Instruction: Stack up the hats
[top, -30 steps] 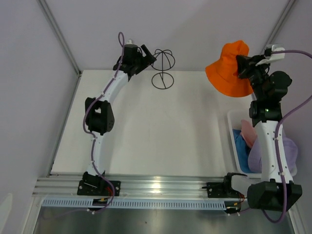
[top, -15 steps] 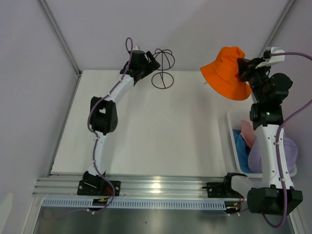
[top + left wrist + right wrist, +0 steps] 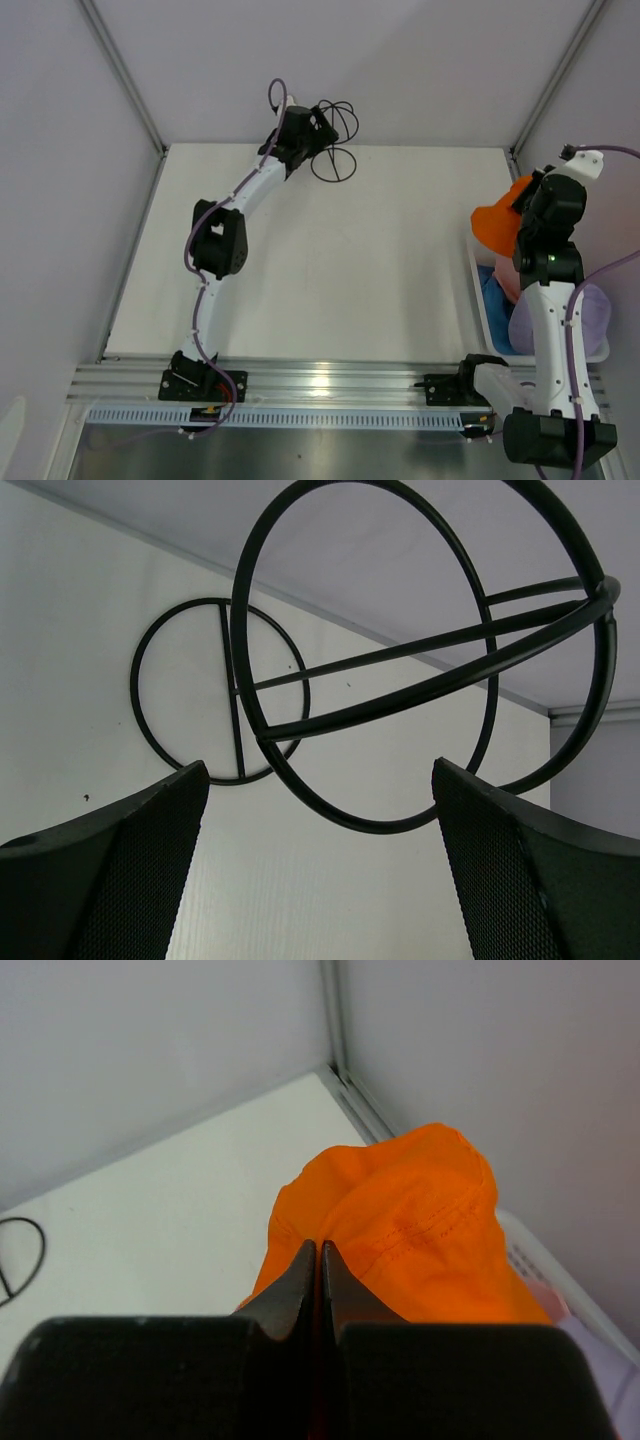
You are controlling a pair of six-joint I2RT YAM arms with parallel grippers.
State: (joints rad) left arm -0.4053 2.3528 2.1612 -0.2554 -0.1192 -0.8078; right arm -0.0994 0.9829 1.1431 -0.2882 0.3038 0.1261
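1. Reaching to the far edge of the white surface [image 3: 380, 260], the left pincer [image 3: 320, 770] stands wide open, its two mesh-faced fingers [image 3: 150, 870] spread apart and gripping nothing.
2. A black wire hat stand [image 3: 238, 692] is right in front of it. In the left wrist view the round wire dome fills the gap ahead of the fingers, and the flat base ring lies on the surface beyond. Whether any wire touches a finger cannot be told.
3. The right pincer [image 3: 318, 1252] is pressed shut, its tips pinching a fold of the orange hat [image 3: 410, 1230].
4. That hat hangs bunched under the pincer, over the far end of the white basket [image 3: 474, 280] at the right edge of the surface. It is well apart from the hat stand.
5. Inside the basket lie the pink hat [image 3: 505, 275] and the blue hat [image 3: 492, 295], touching each other. The pale purple hat [image 3: 590, 310] spills over its near right part.
6. The right arm [image 3: 548, 320] crosses above the basket and hides parts of those three hats from the top camera.
7. A metal corner post [image 3: 335, 1020] and the pale right wall stand close behind and beside the orange hat.
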